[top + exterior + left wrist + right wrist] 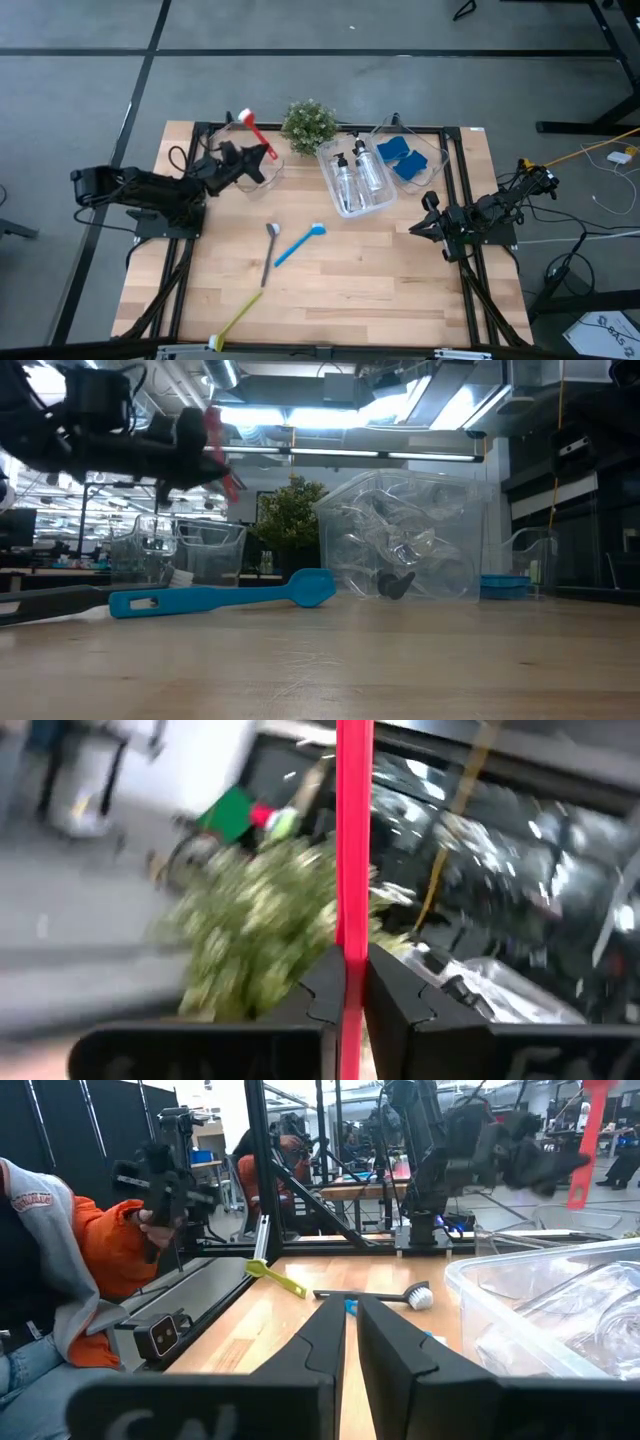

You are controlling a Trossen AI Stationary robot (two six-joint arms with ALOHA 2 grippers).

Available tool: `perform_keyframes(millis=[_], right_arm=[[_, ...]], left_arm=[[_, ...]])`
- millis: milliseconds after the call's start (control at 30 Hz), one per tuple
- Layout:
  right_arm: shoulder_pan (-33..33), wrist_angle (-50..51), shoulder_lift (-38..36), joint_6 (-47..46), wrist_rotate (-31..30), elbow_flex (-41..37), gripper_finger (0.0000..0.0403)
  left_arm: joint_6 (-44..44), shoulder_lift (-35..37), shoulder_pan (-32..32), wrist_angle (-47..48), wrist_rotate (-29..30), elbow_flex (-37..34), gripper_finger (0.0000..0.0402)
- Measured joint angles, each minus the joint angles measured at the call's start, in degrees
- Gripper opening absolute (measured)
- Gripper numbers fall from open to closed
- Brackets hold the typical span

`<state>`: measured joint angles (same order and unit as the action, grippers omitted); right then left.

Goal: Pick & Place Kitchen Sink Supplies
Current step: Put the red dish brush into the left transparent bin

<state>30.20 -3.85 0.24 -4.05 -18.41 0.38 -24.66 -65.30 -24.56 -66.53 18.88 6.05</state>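
My left gripper [264, 156] is shut on a red dish brush [256, 132], held in the air over a clear bin [252, 172] at the far left of the table. Lying flat on the table's middle are a grey brush [268, 252] and a blue brush [299, 244]. A yellow-green brush [236, 320] lies at the near edge. Two clear pump bottles [355, 172] lie in the middle clear bin [343, 207]. Blue sponges [402, 157] sit in the right bin [437, 160]. My right gripper [424, 226] waits shut at the table's right, touching nothing. My left gripper pinches the red brush's thin handle [352, 935] between its two fingers [325, 990], close to the handle's free end. The fingers come about level from the table's left and lie across the handle. The brush stands steeply tilted, white head [245, 116] uppermost, lifted clear of bin and table.
A small green potted plant [308, 122] stands at the far edge between the left and middle bins. Bare wood lies between the loose brushes and my right gripper. Beyond the table's near edge, a person in an orange sleeve [110, 1245] shows in the right wrist view.
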Motion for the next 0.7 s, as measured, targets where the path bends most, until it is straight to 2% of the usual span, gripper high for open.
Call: perform_keyframes(millis=[67,133,200,267,367,433,567,633,700], right_arm=[[0.0,0.0,0.0,0.0,0.0,0.0,0.0032],[0.0,0.01,-0.01,0.0,0.0,0.0,0.0032],[0.0,-0.01,0.0,0.01,0.0,0.0,0.0032],[-0.02,0.01,-0.01,0.0,0.0,0.0,0.0032],[0.0,0.01,0.0,0.0,0.0,0.0,0.0032],[-0.01,0.0,0.0,0.02,0.0,0.0,0.0032],[0.0,-0.01,-0.01,0.0,0.0,0.0,0.0032],[-0.01,0.01,0.0,0.0,0.0,0.0,0.0032],[-0.01,-0.01,0.01,0.0,0.0,0.0,0.0032]], left_arm=[[8.55,0.33,-0.74,1.27,-3.19,2.26,0.0018],[17.0,1.28,-1.4,7.1,-4.78,5.16,0.0018],[25.29,3.0,-1.81,19.16,-4.85,9.0,0.0018],[34.27,4.72,-1.83,35.71,-3.3,14.2,0.0018],[46.99,5.73,-0.62,59.61,1.45,22.94,0.0018],[53.73,5.73,0.55,69.72,5.56,27.56,0.0018],[62.45,5.77,2.15,78.79,14.75,33.36,0.0018],[61.73,5.79,2.41,81.85,21.1,35.19,0.0018],[56.74,5.79,2.41,85.77,27.6,36.39,0.0018]])
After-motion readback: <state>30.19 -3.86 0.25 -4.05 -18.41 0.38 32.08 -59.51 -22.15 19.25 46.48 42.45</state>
